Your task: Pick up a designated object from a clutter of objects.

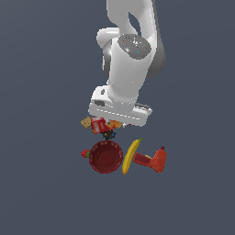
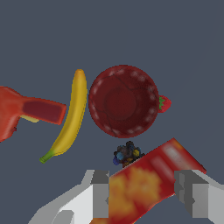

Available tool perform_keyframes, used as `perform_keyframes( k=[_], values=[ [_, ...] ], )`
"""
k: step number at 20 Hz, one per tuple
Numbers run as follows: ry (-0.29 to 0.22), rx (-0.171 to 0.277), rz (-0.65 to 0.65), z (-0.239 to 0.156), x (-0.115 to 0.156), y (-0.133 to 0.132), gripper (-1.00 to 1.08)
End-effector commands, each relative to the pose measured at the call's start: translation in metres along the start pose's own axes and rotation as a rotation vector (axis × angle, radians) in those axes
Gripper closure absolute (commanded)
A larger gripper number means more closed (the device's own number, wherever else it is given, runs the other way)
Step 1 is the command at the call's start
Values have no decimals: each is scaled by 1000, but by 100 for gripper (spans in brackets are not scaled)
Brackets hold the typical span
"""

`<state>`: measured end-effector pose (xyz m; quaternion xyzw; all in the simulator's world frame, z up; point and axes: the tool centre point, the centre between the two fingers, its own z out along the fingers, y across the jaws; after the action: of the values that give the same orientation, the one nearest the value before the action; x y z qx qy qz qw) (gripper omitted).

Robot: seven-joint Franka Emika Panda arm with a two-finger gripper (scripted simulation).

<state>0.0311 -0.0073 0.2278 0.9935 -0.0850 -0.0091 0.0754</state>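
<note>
The designated object, a round dark-red bowl (image 1: 106,157) (image 2: 124,101) with a ribbed inside, sits upright on the floor among the clutter of objects. My gripper (image 2: 142,194) is open, and its grey fingers (image 2: 100,192) straddle the red-and-yellow cracker box (image 2: 148,183) (image 1: 98,125) from above. The bowl lies apart from the fingers, beyond a small dark multicoloured lump (image 2: 127,154) (image 1: 109,135). Nothing is held. In the exterior view the white hand (image 1: 119,110) hides the fingertips.
A yellow banana (image 1: 131,156) (image 2: 70,118) lies right beside the bowl, with a red drill-like tool (image 1: 153,160) (image 2: 26,111) past it. A tiny strawberry (image 1: 85,153) (image 2: 163,103) touches the bowl's other side. A tan cube (image 1: 86,122) sits by the cracker box.
</note>
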Motion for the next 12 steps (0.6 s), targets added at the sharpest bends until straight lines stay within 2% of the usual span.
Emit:
perform_keyframes(
  k=[1,12],
  values=[
    [10,-33,34,15,8,-5,-20],
    [93,-181,158,80,39,-26,-20]
  ],
)
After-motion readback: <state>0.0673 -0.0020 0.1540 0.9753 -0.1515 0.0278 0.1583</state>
